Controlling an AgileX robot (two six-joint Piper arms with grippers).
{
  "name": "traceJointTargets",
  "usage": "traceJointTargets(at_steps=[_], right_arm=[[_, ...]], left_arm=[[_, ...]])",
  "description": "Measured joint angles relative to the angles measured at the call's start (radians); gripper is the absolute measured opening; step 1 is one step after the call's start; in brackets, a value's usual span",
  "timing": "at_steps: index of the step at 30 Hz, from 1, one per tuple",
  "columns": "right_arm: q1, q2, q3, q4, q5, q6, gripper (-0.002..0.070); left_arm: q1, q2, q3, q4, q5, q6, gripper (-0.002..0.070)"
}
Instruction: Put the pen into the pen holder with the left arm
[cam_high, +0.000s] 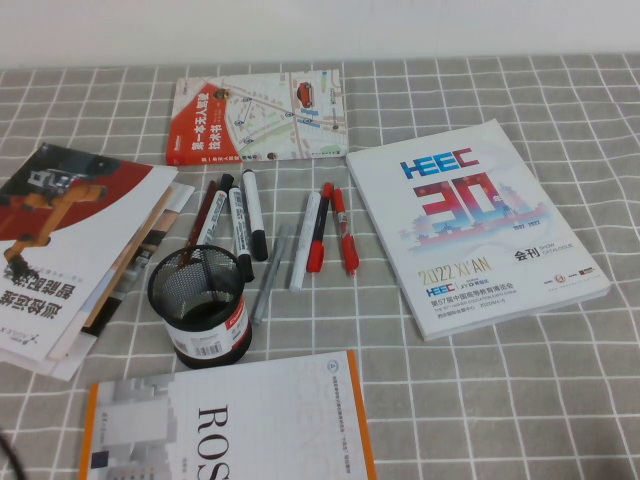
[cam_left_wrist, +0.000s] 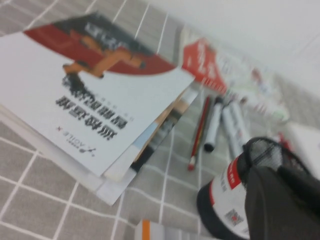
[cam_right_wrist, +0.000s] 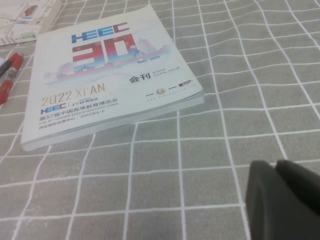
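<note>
- The left gripper (cam_left_wrist: 278, 202) sits low at the near side of the table, well short of the pen holder (cam_high: 200, 305). It carries nothing visible, and whether it is released or clenched cannot be told.
- The right gripper (cam_right_wrist: 281, 196) hangs over bare checked cloth (cam_right_wrist: 150, 175) near the white catalogue (cam_right_wrist: 100, 75). Its state cannot be told either.
- Only a bit of each arm shows in the high view.
- The pen holder stands upright between a white book (cam_high: 240, 430) and the row of pens, and looks empty.
- The pen (cam_high: 200, 218) lies flat on the cloth just past the holder, beside the black-capped markers (cam_high: 243, 215) and the stack of brochures (cam_high: 70, 230).
- Judged from this, nothing is done yet: reaching, gripping, lifting and dropping the pen in all remain.
</note>
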Motion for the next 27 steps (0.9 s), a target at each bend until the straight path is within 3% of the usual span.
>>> traceJointTargets(at_steps=[6,13,21,27], right_arm=[[0.000,0.000,0.000,0.000,0.000,0.000,-0.0015],[0.000,0.000,0.000,0.000,0.000,0.000,-0.0015],[0.000,0.000,0.000,0.000,0.000,0.000,-0.0015],[0.000,0.000,0.000,0.000,0.000,0.000,-0.0015]], left_arm=[[0.000,0.319,-0.264,-0.016,0.171,0.186,-0.0002],[0.000,0.702,-0.572,-0.143,0.328,0.454,-0.0002],[0.000,1.114,-0.945,-0.156,0.443,0.543,-0.0002],[-0.035,1.421,-1.292,-0.148,0.628,0.584,-0.0002]])
